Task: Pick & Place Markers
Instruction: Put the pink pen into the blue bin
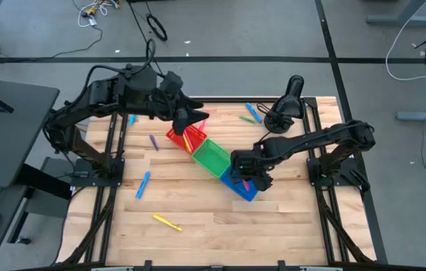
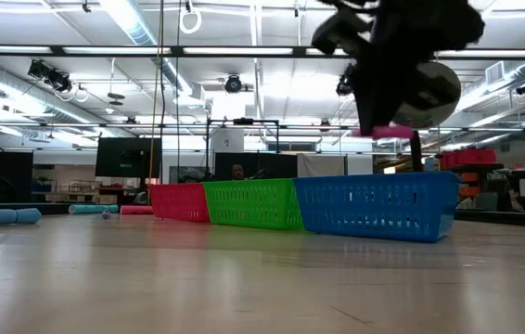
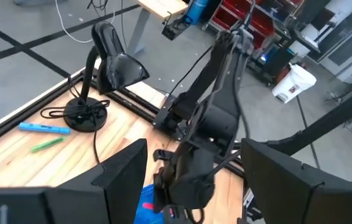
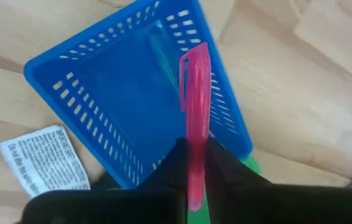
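The right pincer (image 4: 196,165) pinches a pink marker (image 4: 196,118) over the blue bin (image 4: 101,93), ready to drop it in.

The left gripper (image 3: 191,180) stood open, the right arm (image 3: 210,118) ahead at twelve o'clock, a blue marker (image 3: 44,128) and a green marker (image 3: 46,145) at nine o'clock.

Both arms are black throughout, built of slim tubular links joined by bulkier rounded joint housings. The left arm (image 1: 115,94) and the right arm (image 1: 314,139) each rise from a black frame of bars at the side of the worktop. Thin black cables run along the right arm's links. Each gripper has two flat, dark, wedge-shaped fingers (image 3: 123,174) with matte, unmarked faces.
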### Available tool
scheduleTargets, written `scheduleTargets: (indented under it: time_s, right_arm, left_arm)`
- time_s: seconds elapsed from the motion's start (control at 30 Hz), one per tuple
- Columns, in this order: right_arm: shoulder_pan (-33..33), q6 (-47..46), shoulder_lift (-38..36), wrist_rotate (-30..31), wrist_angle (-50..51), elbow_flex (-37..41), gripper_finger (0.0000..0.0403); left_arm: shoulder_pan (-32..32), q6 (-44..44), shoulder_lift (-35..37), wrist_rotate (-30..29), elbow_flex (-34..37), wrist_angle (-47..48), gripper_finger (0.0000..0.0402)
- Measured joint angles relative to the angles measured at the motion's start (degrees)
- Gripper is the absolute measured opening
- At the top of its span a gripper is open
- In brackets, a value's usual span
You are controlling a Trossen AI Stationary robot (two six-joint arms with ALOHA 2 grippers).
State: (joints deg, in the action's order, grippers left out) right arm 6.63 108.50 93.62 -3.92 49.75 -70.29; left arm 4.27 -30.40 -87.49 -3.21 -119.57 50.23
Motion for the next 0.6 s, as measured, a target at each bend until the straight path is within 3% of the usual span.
scheduleTargets:
  time_s: [0.27,0.6]
  right_arm:
    - [0.0,3.8,0.0,-0.2,-6.9,6.9,0.0018]
    - [0.0,5.0,4.6,-0.1,-11.2,7.9,0.0018]
  left_arm:
    - [0.0,0.7,0.3,-0.6,0.0,-0.2,0.0265]
    - [0.0,1.2,0.3,-0.6,0.0,-0.6,0.0265]
